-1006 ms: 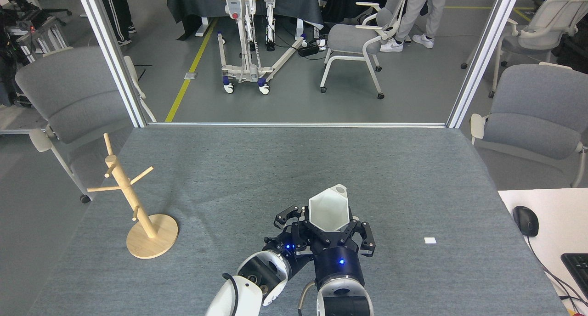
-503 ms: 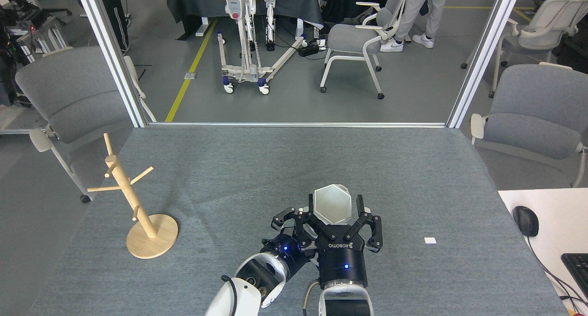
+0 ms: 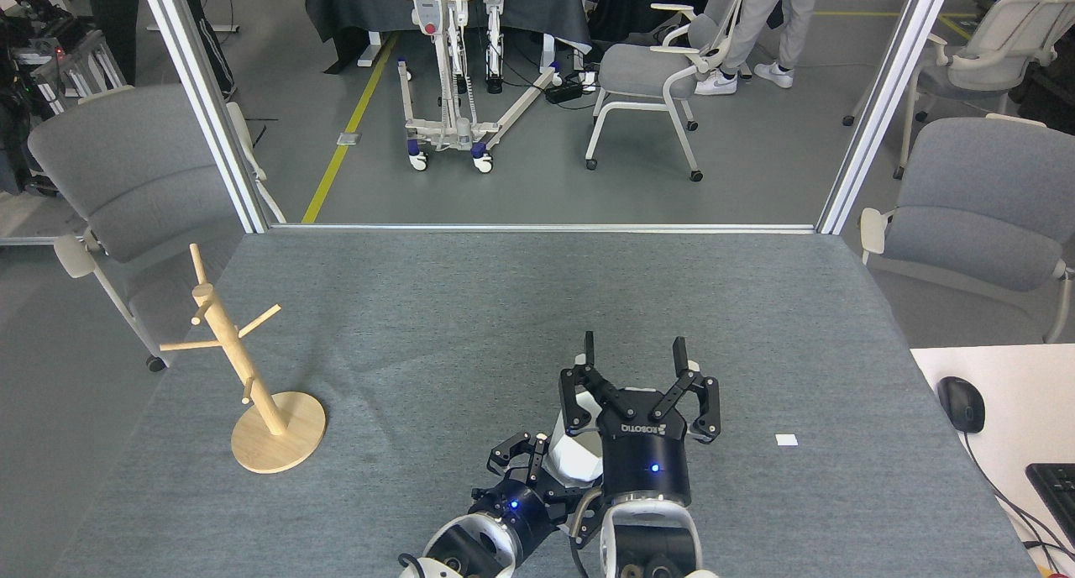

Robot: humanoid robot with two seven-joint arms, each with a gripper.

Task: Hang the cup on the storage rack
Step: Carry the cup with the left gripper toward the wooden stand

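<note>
In the head view, the right gripper (image 3: 635, 355) stands with its fingers wide apart and holds nothing. Just behind and below it, the left gripper (image 3: 537, 452) is closed around the cup (image 3: 575, 459), near the front middle of the table (image 3: 470, 309). Most of the cup is hidden, so I cannot see whether anything is inside it.

The step in hand looks like a handover, with the cup now in the left gripper. The rack (image 3: 243, 368) stands well apart at the left side, and its pegs are bare. The next move, I think, needs carrying the cup left and setting it upright on the table beside the rack.
</note>
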